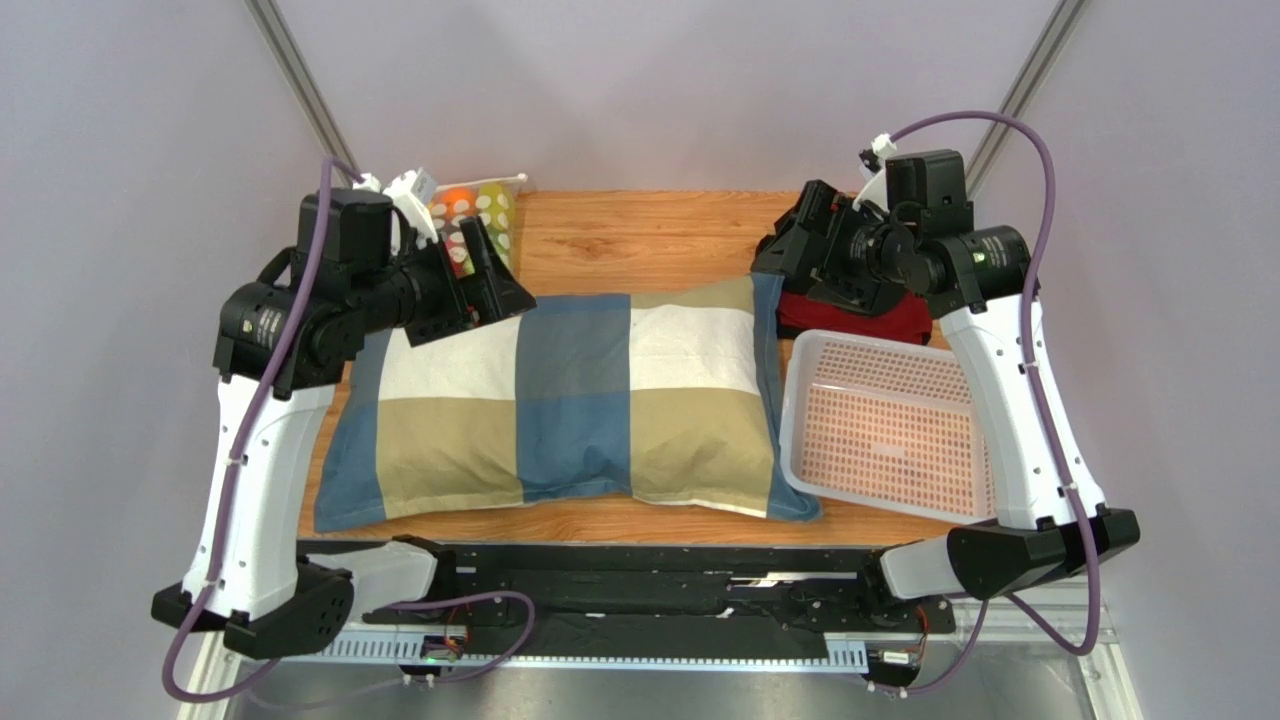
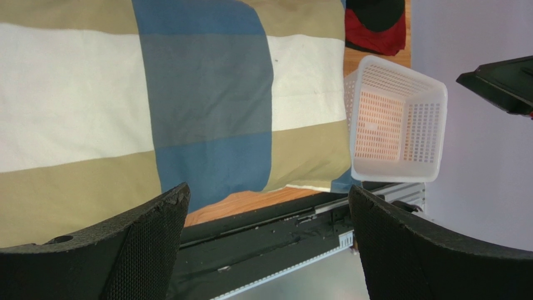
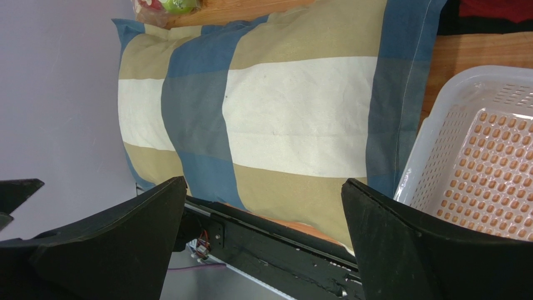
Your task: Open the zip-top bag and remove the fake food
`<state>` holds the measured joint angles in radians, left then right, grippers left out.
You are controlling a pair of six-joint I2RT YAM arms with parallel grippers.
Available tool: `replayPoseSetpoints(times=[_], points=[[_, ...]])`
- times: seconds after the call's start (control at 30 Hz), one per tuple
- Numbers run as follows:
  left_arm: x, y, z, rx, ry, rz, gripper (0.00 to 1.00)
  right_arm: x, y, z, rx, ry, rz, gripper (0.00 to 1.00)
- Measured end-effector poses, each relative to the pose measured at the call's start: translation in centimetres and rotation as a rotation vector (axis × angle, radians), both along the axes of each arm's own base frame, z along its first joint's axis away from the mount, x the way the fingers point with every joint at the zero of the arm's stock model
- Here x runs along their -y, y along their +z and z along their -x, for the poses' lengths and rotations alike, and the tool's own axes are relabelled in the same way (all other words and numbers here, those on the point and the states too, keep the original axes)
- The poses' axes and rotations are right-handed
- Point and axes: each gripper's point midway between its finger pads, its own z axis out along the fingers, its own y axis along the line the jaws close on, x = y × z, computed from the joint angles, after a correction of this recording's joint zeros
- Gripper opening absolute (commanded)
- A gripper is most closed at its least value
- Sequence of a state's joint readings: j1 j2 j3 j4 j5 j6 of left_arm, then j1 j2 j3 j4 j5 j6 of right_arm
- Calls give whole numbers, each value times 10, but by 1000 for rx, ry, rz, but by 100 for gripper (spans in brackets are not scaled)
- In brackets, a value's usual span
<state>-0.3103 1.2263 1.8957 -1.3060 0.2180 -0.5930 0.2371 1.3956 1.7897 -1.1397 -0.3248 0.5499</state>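
Item one, the zip-top bag (image 1: 496,215): we find it at the far left corner of the counter (image 1: 661,233), just behind the far left corner of the pillow (image 1: 571,398) and partly hidden by the left arm's wrist. Whether its seal is open we cannot tell. Item two, the fake food (image 1: 454,204): orange and green pieces show through the bag's clear wall in the top view, and green and red ones at the upper edge of the right wrist view; all of it lies inside the bag. Item three, the left claw (image 2: 268,194): its fingers are spread wide with nothing between them, and it hangs over the pillow's far left part, close beside the bag but gripping none of it. Item four, the right claw (image 3: 263,185): likewise spread wide and holding nothing, raised over the far right of the counter above a red cloth (image 1: 857,318). Item five, a white perforated basket (image 1: 887,428): it sits at the right, against the pillow's right end.
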Motion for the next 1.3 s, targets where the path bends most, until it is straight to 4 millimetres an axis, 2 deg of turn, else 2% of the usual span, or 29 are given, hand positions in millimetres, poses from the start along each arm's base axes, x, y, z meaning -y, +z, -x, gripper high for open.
replayPoseSetpoints(times=[0.1,0.2,0.27,0.33,0.4,0.47,0.6,0.63,0.77,0.87,0.93,1.03,1.13,1.3], points=[[-4,-18,9,-8,22,17,99,0,-4,-1,-34,-7,5,100],[-10,-17,14,51,53,56,99,1,-13,-1,-71,-14,20,100],[-14,-12,8,87,80,68,98,1,-19,0,-100,-10,29,100],[-18,-3,-8,135,110,68,96,0,-22,2,-113,3,29,100],[-20,1,-35,172,139,46,94,-3,-26,4,-125,22,26,100],[-21,-1,-71,199,170,13,92,-9,-28,7,-129,46,21,100],[-22,-18,-158,240,197,-91,94,-25,-29,17,-134,116,16,100],[-24,-26,-186,245,205,-148,95,-28,-29,20,-134,131,13,100],[-38,-64,-267,232,257,-306,95,-34,-28,23,-126,168,12,100],[-56,-106,-307,192,289,-410,92,-34,-26,17,-101,167,16,100],[-65,-131,-329,170,300,-476,91,-36,-24,10,-84,165,14,100],[-75,-155,-358,166,314,-555,92,-41,-23,-7,-63,163,12,100],[-88,-176,-378,153,363,-635,93,-46,-28,-24,-61,165,20,100],[-103,-222,-381,60,395,-720,92,-53,-52,-50,-81,168,47,100]])
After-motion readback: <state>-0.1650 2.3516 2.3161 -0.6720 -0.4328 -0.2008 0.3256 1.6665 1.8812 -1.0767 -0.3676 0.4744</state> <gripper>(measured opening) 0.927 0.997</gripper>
